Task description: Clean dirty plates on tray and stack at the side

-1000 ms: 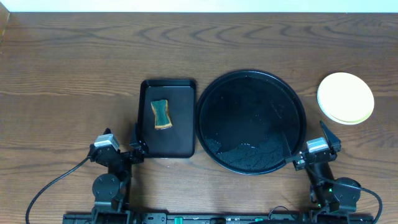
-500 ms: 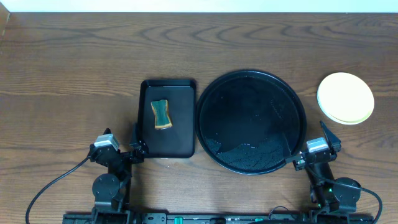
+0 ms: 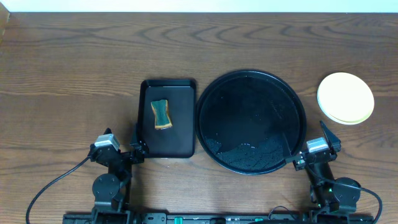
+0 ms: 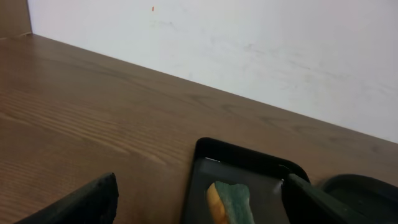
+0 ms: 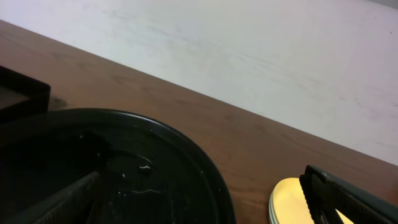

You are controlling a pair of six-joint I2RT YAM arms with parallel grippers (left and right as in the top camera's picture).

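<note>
The large round black tray (image 3: 251, 121) sits right of centre with wet streaks and no plate on it; its rim shows in the right wrist view (image 5: 205, 168). The plates (image 3: 345, 98) stand stacked on the bare wood at the right, pale yellow on top with a mint-green edge under it; the stack shows in the right wrist view (image 5: 291, 202). My left gripper (image 3: 133, 148) is open and empty at the front left. My right gripper (image 3: 308, 148) is open and empty at the tray's front right edge.
A smaller rectangular black tray (image 3: 168, 144) lies left of the round tray and holds a green and yellow sponge (image 3: 161, 114), which also shows in the left wrist view (image 4: 227, 203). A white wall runs along the table's far edge.
</note>
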